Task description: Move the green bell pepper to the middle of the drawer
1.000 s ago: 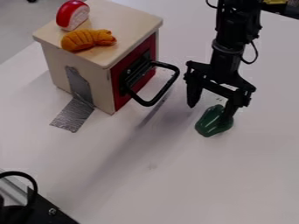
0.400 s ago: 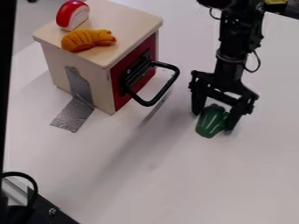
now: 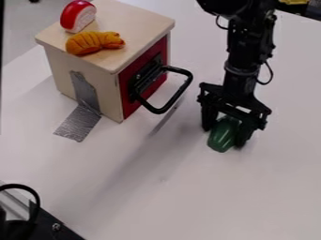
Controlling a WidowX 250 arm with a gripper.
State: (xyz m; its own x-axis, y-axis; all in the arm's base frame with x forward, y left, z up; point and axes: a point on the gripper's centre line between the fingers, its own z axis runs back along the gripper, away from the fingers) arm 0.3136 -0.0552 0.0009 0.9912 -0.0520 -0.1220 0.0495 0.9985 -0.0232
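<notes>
In the camera view, the black two-finger claw (image 3: 224,133) hangs down over the right half of the white worktop (image 3: 188,201). Its fingers are spread, one on each side of the shiny dark green toy bell pepper (image 3: 220,137); I cannot tell whether they press on it. The pepper sits low between them on the worktop, its rounded end showing toward the lower edge of the view. It is well apart from the small pale wooden drawer unit (image 3: 87,79) at upper left, and farther right than the black metal loop handle (image 3: 160,110) that juts from the unit's red front (image 3: 127,79).

On top of the unit, a red and white rounded toy piece (image 3: 78,16) stands near the far left corner. Just beside it, nearer the camera, lies an orange toy (image 3: 94,42) with dark stripes. A strip of silver tape (image 3: 80,121) runs down the unit's pale side and onto the worktop. At the lower left corner is a black piece of equipment (image 3: 47,226) with a curved black loop.
</notes>
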